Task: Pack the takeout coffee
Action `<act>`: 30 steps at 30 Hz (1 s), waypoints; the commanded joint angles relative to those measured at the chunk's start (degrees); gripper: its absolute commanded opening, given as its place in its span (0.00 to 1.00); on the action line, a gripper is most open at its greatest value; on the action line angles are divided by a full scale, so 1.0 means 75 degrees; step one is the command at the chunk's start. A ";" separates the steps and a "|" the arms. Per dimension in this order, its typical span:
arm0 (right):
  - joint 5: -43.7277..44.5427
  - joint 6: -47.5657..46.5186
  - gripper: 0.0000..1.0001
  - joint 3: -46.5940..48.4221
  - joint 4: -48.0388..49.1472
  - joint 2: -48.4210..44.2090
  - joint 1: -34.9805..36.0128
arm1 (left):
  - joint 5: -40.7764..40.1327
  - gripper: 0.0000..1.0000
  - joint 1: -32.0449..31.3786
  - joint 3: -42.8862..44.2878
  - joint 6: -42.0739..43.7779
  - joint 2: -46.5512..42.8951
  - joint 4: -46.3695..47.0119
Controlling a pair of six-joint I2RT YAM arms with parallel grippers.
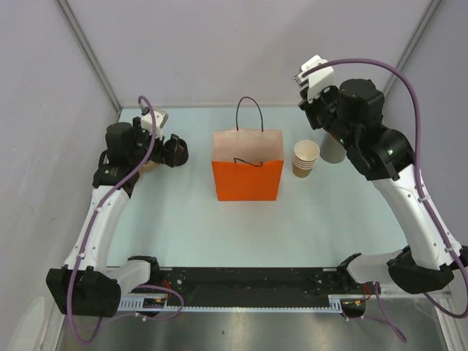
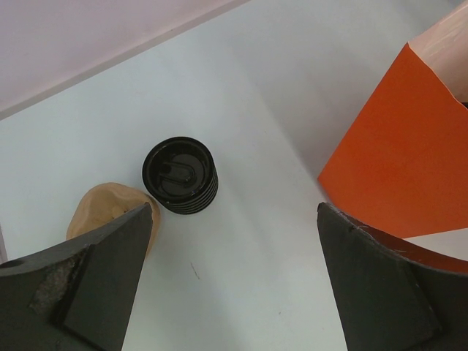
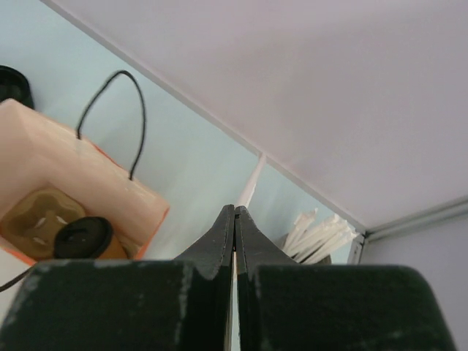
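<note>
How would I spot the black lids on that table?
Find the orange bag mid-table. Left of it, by the left end effector, sits a short round stack of black lids. It is black and ribbed; the cup holder beside it is tan.

An orange paper bag (image 1: 247,179) with black cord handles stands upright mid-way across the pale blue table (image 1: 183,227). A stack of tan cups (image 1: 306,158) sits just beside it at 3 o'clock. A grey cylinder (image 1: 333,151) of white sticks stands beyond the cups at 2 o'clock, and one white stick (image 3: 248,186) slants clear of it. A stack of black lids (image 2: 180,175) rests at 9 o'clock, well apart from the bag.
</note>
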 commanded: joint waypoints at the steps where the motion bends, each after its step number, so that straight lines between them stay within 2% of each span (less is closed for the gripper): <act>1: -0.0397 -0.0139 0.00 0.0599 -0.0381 -0.0256 0.0531 | -0.0153 0.99 0.0070 -0.0026 0.0090 -0.0168 0.0315; 12: -0.2307 0.0224 0.00 0.1362 -0.1541 -0.0280 0.1106 | -0.0341 0.99 0.0070 -0.0131 0.0172 -0.0121 0.0397; 22: -0.2987 0.0400 0.00 0.1761 -0.2104 -0.0068 0.1364 | -0.0400 0.99 0.0070 -0.0167 0.0208 -0.0133 0.0397; 30: -0.2754 0.0318 0.00 0.1316 -0.2233 0.0422 0.1749 | -0.0411 0.99 0.0082 -0.0190 0.0219 -0.0156 0.0397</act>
